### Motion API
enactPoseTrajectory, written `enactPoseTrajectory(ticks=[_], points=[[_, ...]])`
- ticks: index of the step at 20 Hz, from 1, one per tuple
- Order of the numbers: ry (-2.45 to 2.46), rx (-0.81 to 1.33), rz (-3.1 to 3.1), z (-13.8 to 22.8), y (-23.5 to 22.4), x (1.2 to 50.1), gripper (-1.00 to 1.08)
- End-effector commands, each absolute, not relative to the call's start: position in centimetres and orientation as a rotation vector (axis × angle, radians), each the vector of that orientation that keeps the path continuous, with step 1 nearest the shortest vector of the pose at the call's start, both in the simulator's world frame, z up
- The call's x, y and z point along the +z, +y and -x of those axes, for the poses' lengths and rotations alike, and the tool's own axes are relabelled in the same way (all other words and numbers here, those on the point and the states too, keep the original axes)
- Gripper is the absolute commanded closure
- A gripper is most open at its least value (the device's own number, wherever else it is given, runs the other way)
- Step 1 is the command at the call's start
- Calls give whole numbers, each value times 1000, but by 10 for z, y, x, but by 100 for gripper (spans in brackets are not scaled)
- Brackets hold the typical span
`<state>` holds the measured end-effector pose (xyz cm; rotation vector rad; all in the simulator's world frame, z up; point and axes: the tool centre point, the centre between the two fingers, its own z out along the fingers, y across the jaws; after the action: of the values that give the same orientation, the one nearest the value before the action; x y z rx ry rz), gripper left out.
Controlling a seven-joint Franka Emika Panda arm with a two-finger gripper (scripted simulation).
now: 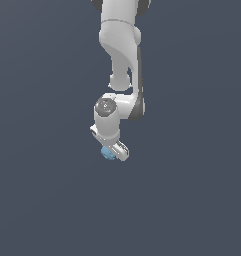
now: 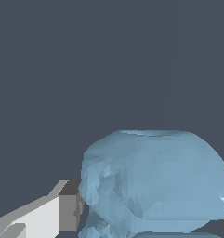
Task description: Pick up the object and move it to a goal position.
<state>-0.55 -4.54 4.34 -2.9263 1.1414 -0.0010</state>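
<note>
The object [image 1: 108,153] is a small light-blue lumpy blob, sitting right under the white hand of the arm in the exterior view. My gripper [image 1: 113,153] is around it, and the white end of the hand's body shows on the side toward the exterior view's right. In the wrist view the object [image 2: 155,181] fills the space between the fingers, with one grey pad [image 2: 69,213] pressed against its side. The opposite finger is almost out of frame. The gripper is shut on the object.
The white arm [image 1: 123,55] comes down from the top of the exterior view. Around it there is only a flat dark grey-blue surface [image 1: 192,200]. No goal marker shows in either view.
</note>
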Motion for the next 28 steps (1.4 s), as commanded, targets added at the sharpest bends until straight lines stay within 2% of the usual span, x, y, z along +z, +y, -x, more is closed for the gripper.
enactPoseTrajectory(ticks=[1, 12, 28], points=[[1141, -2, 2926, 5, -43, 47, 108], [1142, -1, 2926, 9, -9, 105, 108], [1145, -3, 2928, 18, 89, 276, 108]])
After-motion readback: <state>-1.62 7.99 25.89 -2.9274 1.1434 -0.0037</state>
